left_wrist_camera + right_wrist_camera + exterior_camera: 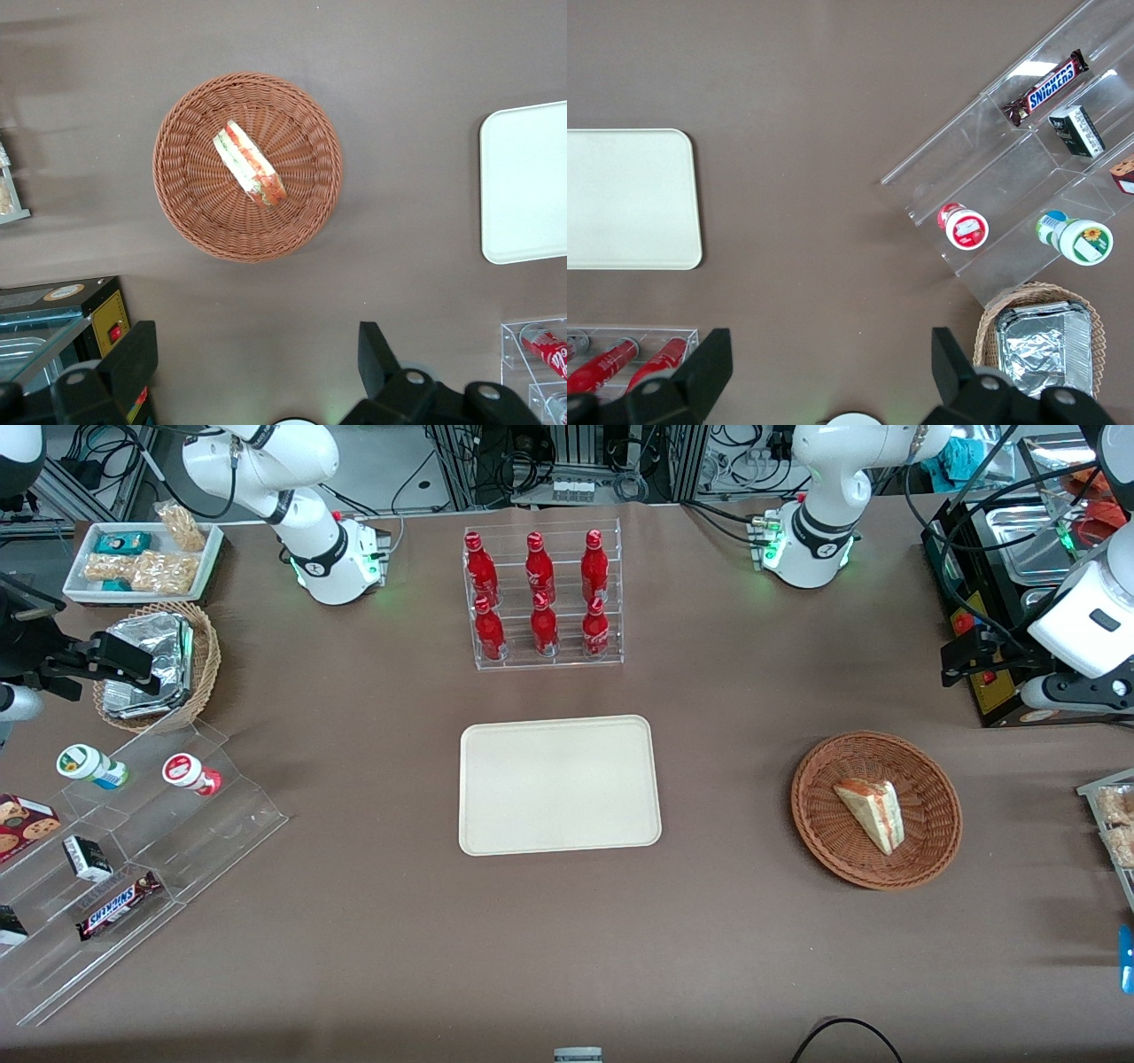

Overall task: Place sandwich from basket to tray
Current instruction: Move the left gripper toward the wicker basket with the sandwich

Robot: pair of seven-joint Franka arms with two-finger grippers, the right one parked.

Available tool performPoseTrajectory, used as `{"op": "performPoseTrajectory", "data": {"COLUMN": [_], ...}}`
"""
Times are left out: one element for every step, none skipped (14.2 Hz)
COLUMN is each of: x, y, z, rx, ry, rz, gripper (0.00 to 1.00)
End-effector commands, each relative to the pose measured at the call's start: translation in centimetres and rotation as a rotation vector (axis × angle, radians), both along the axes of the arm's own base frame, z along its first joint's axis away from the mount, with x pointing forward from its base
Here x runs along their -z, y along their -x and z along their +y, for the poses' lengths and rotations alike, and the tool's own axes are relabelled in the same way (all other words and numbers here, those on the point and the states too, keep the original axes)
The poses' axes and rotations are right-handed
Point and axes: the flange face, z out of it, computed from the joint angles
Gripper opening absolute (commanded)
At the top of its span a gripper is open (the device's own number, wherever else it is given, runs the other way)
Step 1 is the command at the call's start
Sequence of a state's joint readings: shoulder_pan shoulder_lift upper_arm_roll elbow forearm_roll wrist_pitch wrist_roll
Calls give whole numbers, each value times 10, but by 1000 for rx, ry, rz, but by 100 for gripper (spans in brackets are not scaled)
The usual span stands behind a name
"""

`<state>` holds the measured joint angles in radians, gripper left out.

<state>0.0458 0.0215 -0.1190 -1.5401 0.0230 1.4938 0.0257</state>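
Gripper (257,363): the left arm's gripper hung high over the brown table, its two black fingers (133,354) spread wide apart with nothing between them, well clear of the basket below.
Sandwich (872,813): a clear-wrapped wedge of pale bread with red and green filling lay on its side inside the basket, roughly at its middle.
Basket (824,828): the round reddish-brown wicker basket sat on the tablecloth toward the working arm's end of the table, well apart from the tray.
Tray (558,784): the cream-beige tray with rounded corners lay flat near the table's middle, bare on top.
Bottle rack (542,595): a clear acrylic stand with six red bottles stood farther from the front camera than the tray.
Foil basket (205,657): a tan wicker basket of foil packets sat toward the parked arm's end.
Snack shelf (142,859): clear acrylic steps at that same end held a Snickers bar (117,904) and two small cups.
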Motion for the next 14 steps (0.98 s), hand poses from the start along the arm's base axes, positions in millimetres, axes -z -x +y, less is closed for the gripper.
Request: {"op": "performPoseTrajectory", "data": {"x": [-3,-1,8,25,43,70,94,116,141,165,189,217,242,262], "y": [-1,-2,-2,-2,-1,-3,-4,-9,-15,-20,-23,-24,-22,-18], "z": [0,1,10,17,21,32,42,45,51,55,58,61,67,67], "rx": [1,-8,-19,-21,-25,-47,-59,-62,-69,-74,-79,-83,-97,-108], "ry": [16,17,14,10,9,10,5,3,3,5,7,10,12,15], "rz": [-5,2,25,60,95,145,180,181,156,129,99,65,27,-11], "gripper": [100,100,100,100,100,100,100,100,100,100,100,100,100,100]}}
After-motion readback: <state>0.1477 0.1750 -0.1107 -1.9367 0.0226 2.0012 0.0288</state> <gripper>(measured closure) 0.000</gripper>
